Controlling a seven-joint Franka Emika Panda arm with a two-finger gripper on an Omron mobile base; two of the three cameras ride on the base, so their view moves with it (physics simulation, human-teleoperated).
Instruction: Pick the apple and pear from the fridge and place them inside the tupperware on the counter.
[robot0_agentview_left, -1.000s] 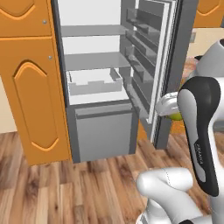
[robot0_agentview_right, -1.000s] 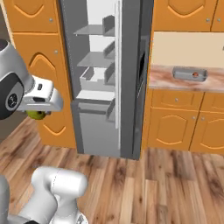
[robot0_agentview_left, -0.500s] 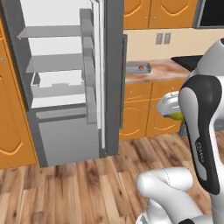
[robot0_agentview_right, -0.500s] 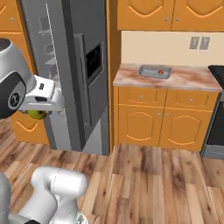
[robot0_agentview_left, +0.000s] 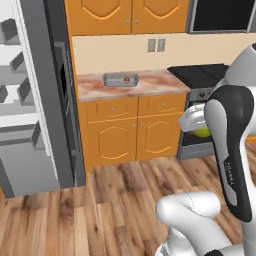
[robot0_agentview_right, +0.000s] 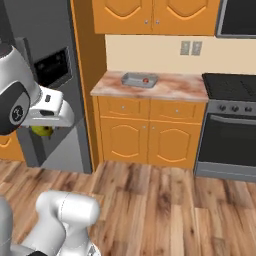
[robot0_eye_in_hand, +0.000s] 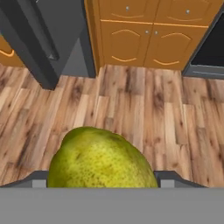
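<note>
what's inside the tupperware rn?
The tupperware on the counter holds one small red fruit, the apple. The pear is in the gripper. The near wall hides some of the floor.

— What colour is the pear (robot0_eye_in_hand: 103, 159)?
— Yellow-green, finely speckled brown.
— The worktop (robot0_agentview_right: 170, 88)?
— Reddish-beige marble over orange cabinets (robot0_agentview_right: 147, 135).
— The tupperware (robot0_agentview_left: 120, 79)?
— Grey, with the red apple (robot0_agentview_left: 127, 78) in it.
— The floor (robot0_eye_in_hand: 131, 109)?
— Brown wood planks.
</note>
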